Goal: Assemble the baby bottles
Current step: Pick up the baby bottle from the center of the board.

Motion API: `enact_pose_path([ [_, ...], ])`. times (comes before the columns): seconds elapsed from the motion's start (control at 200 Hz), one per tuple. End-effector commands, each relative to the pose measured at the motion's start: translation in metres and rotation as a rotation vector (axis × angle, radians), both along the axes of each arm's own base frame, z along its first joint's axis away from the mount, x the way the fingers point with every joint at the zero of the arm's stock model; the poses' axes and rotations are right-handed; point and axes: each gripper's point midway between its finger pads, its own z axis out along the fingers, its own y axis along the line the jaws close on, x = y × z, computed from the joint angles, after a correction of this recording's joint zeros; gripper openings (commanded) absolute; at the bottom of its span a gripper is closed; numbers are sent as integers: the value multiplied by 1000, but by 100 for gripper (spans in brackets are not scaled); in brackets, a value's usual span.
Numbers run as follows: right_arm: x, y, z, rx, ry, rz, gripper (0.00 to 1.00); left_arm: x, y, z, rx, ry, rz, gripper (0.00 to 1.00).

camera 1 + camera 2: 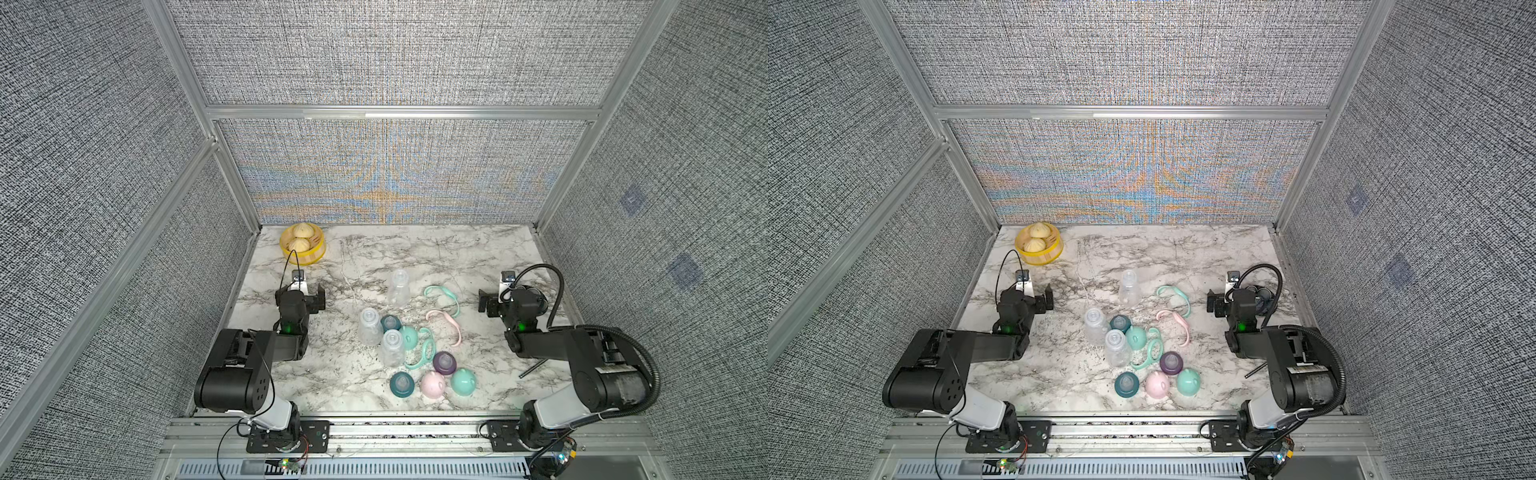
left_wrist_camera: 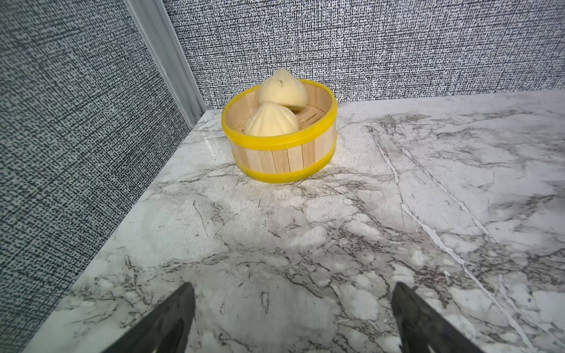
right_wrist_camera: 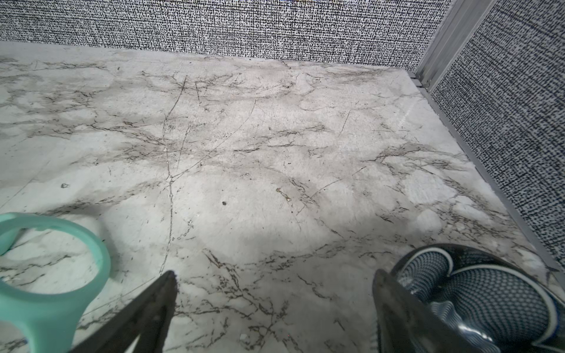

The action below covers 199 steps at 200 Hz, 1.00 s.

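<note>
while both of my grippers hung over the marble table [image 1: 457, 249], neither held anything: my left gripper [image 2: 293, 293] had its jaws spread wide above bare marble, and my right gripper [image 3: 275, 281] stood just as wide apart.

the baby bottles lay in separate parts between my two arms, in the middle and front of the table. in a top view i counted three clear bottles [image 1: 399, 289] [image 1: 370, 326] [image 1: 392, 347], all upright, one alone farther back and two just beside each other. there were three nipple collars: two teal collars [image 1: 390, 322] [image 1: 401, 383] and one purple collar [image 1: 444, 362]. there were three eared caps: two mint caps [image 1: 409, 337] [image 1: 463, 381] and one pink cap [image 1: 433, 384]. there were three looped handles: two mint handles [image 1: 442, 297] [image 1: 419, 353] and one pink handle [image 1: 446, 322], two of them standing on edge.

one yellow basket [image 2: 284, 156] sat in the far left corner with two buns [image 2: 272, 120] [image 2: 282, 88] inside. one dark patterned bowl [image 3: 489, 290] sat just beside my right gripper.
</note>
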Motion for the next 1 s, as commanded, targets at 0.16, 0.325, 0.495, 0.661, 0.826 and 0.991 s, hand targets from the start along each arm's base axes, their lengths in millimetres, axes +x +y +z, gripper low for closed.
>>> enact_pose_path([
  [0.16, 2, 1, 6, 4, -25, 2, 99, 2, 0, 4, -5, -17, 4, 100],
  [0.325, 0, -6, 14, 0, -53, -35, 99, 2, 0, 6, -2, -24, 0, 100],
  [0.495, -5, -8, 48, -14, -52, -50, 99, 3, 1, 20, 4, 8, 10, 100],
  [0.661, -10, -3, 110, 71, -60, -89, 99, 9, 4, 72, -13, 15, 43, 100],
  [0.826, -16, 25, 171, 149, -28, -31, 99, 4, -6, 152, -134, -47, 17, 100],
  [0.991, -23, 83, 203, 300, 130, 170, 99, -5, -34, 182, -299, 14, -75, 100],
])
